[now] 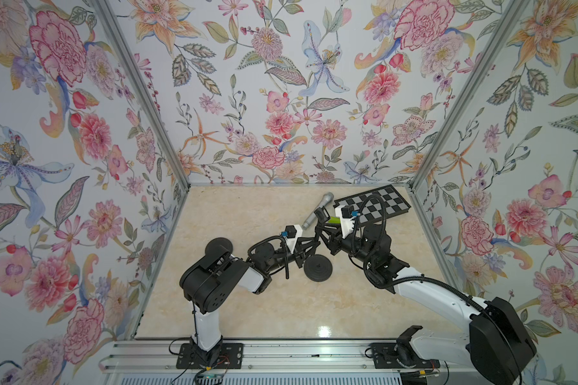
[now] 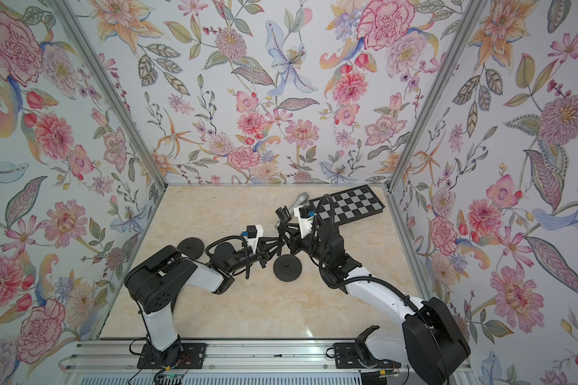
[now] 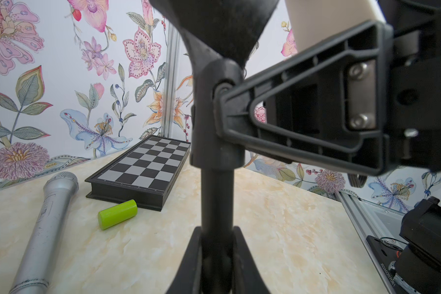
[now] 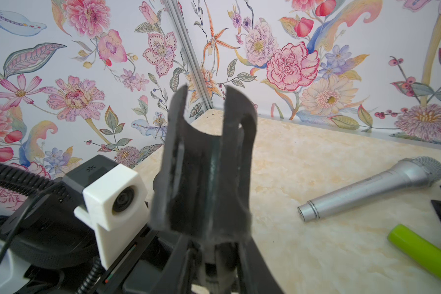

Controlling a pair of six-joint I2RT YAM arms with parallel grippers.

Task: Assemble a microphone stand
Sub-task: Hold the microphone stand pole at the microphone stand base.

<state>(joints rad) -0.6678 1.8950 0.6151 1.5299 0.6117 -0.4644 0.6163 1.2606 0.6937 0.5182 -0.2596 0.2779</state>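
**Stand sub-assembly held between both arms, right of the table's centre.** My left gripper (image 3: 217, 254) was clamped tight on the pole (image 3: 217, 198). The pole was a smooth, matte black round rod that ran from between the gripper's black plastic fingers (image 3: 191, 259) to the clip (image 4: 206, 165).

From the right wrist, the clip showed as a dull, rubbery black cradle. It was U-shaped in section, slotted down its side, and flared towards its open end. It met the pole at a rounded pivot joint.

My right gripper (image 4: 214, 264) was closed narrowly about the clip's foot. In the left wrist view, one of its ribbed, triangular fingers (image 3: 290, 66) touched that joint.

A base disc (image 1: 317, 267), round and black with concentric ridges and a central boss, lay flat on the tabletop (image 1: 247, 300) just near of the grippers. A second disc (image 1: 218, 247) lay well to the left, partly hidden by my left arm.

The microphone (image 3: 46, 224) was a brushed silver, tapering cylinder with a mesh ball head. It lay on its side farther back. A glossy lime-green cylinder (image 3: 117, 213) lay between it and the chessboard (image 3: 148, 168), just beside the board's edge.

The chessboard was a flat black case with grey and black squares, set in the far right corner. The tabletop was cream, marble-patterned and slightly glossy.
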